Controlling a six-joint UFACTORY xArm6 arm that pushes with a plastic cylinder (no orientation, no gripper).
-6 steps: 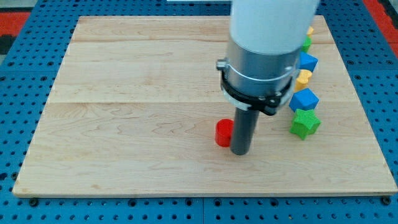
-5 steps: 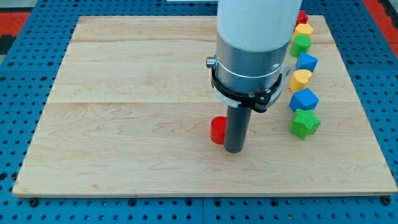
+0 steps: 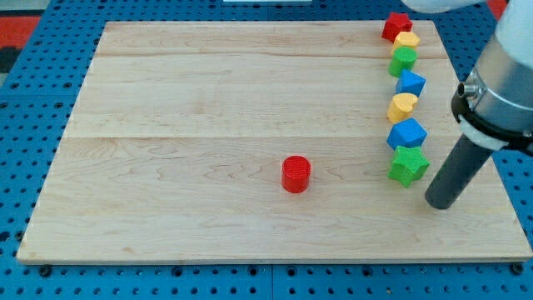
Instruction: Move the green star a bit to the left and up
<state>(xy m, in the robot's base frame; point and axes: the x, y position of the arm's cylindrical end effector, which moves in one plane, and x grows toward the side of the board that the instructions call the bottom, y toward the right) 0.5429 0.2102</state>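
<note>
Green star (image 3: 408, 165) flat on board, my tip (image 3: 441, 202) lower right

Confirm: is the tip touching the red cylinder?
No: my tip sits right of the green star, far from the red cylinder.

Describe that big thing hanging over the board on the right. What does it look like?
That is my arm: a grey metal cylinder with a black ring clamped round its lower edge, and a white casing above it at the view's top. From it runs a straight dark rod ending in my tip, which sits just right of the green star.
</note>
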